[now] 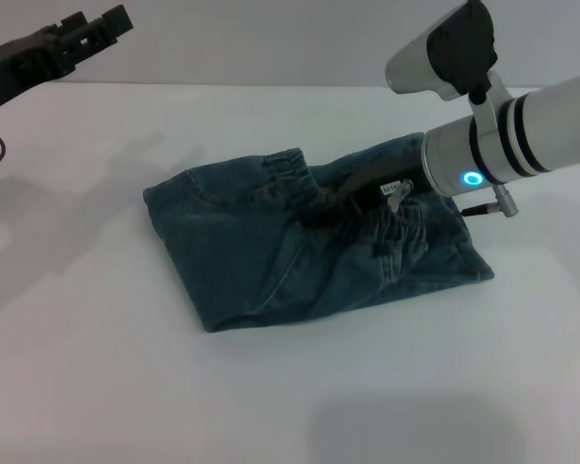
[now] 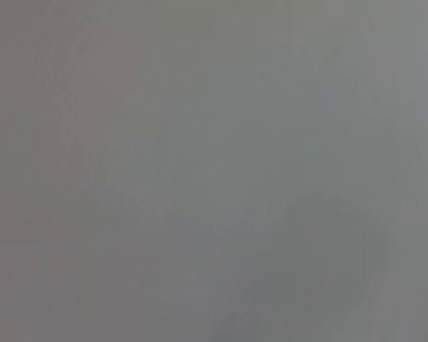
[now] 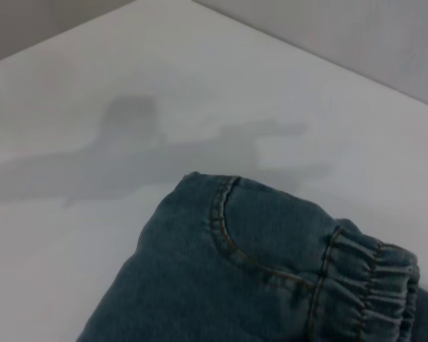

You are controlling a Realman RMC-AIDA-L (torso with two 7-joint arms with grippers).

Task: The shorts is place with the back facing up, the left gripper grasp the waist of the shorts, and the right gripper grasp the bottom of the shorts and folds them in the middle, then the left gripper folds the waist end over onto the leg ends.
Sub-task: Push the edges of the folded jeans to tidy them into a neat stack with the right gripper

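Black and raised well clear at the far left, the left pincer (image 1: 95, 29) grasps nothing. Shorts (image 1: 309, 242) lie askew on the white desk (image 1: 97, 387), not yet neatly folded. On them rests the right pincer (image 1: 321, 208); I cannot tell its grip.

One pair of washed blue-green denim shorts (image 1: 309, 242) lies on one plain white bench (image 1: 97, 367). Two robot arms show: one slim all-black left end effector (image 1: 97, 27) and one black right end effector (image 1: 321, 208) on a silvery-white arm bearing one round blue light (image 1: 474, 178).
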